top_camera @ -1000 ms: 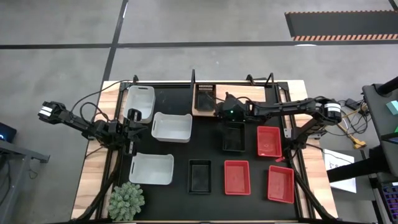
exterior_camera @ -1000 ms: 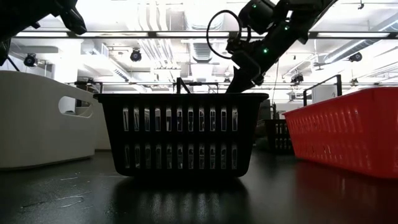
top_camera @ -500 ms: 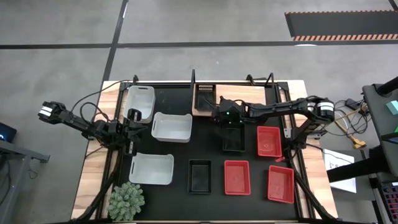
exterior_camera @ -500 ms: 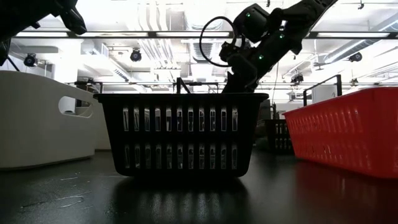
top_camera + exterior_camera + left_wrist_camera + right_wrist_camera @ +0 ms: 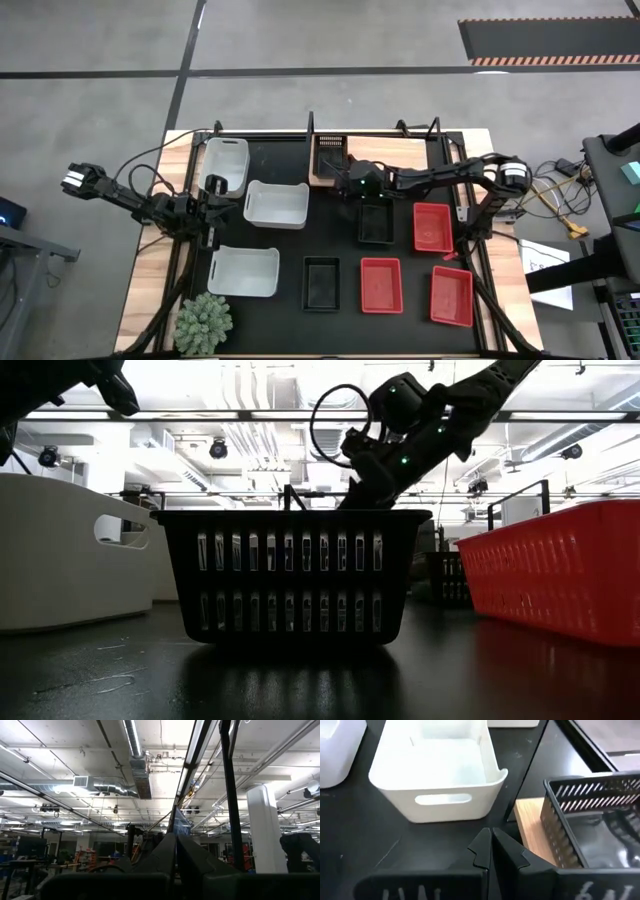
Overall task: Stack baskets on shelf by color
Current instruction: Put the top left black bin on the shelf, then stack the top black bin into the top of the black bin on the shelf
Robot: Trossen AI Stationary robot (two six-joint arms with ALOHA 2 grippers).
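Note:
In the high view, three white baskets (image 5: 277, 204) sit on the mat's left half. One black basket (image 5: 332, 155) stands on the wooden shelf (image 5: 400, 150) at the far edge. Two more black baskets (image 5: 376, 220) and three red baskets (image 5: 432, 226) rest on the mat. My right gripper (image 5: 349, 184) is shut and hovers by the shelf's near left corner. In its wrist view the shut right gripper (image 5: 490, 839) is above the mat, between a white basket (image 5: 437, 767) and the black basket (image 5: 590, 815) on the board. My left gripper (image 5: 212, 212) waits shut at the table's left, pointing upward (image 5: 176, 840).
A spiky green plant (image 5: 204, 320) stands at the near left corner. Thin black rods (image 5: 311, 130) frame the shelf. In the low view a black basket (image 5: 290, 575) fills the foreground, with a red one (image 5: 560, 575) to its right and a white one (image 5: 60, 560) to its left.
My right gripper has moved toward the table's left, from above the black basket on the mat to the shelf's near left corner, its wrist turning as it went. The baskets and the left arm have stayed put.

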